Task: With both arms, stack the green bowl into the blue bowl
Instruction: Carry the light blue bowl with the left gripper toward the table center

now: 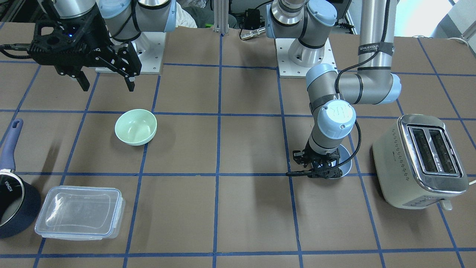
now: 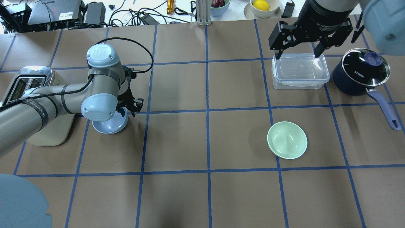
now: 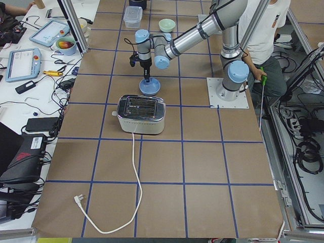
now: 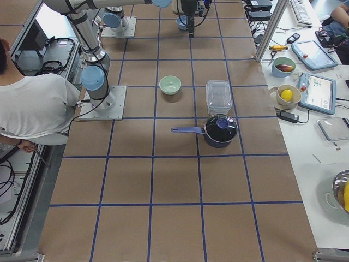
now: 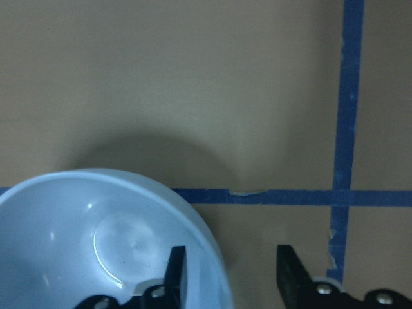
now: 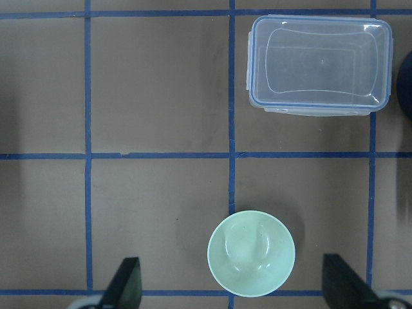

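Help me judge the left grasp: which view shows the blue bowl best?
Left wrist-mounted: blue bowl close up, rim within the closing left gripper. Overhead and front: left arm hides most. Side views: tiny. Right wrist: absent.

A brown-covered table (image 1: 253,216) is marked into squares by blue tape. A cream-and-chrome toaster (image 1: 420,163) is stood at one end, its white cord (image 3: 133,152) trailed loose across the surface. A lidded clear container (image 1: 80,212) is set just beside a navy saucepan (image 2: 360,74), seemingly glass-lidded.
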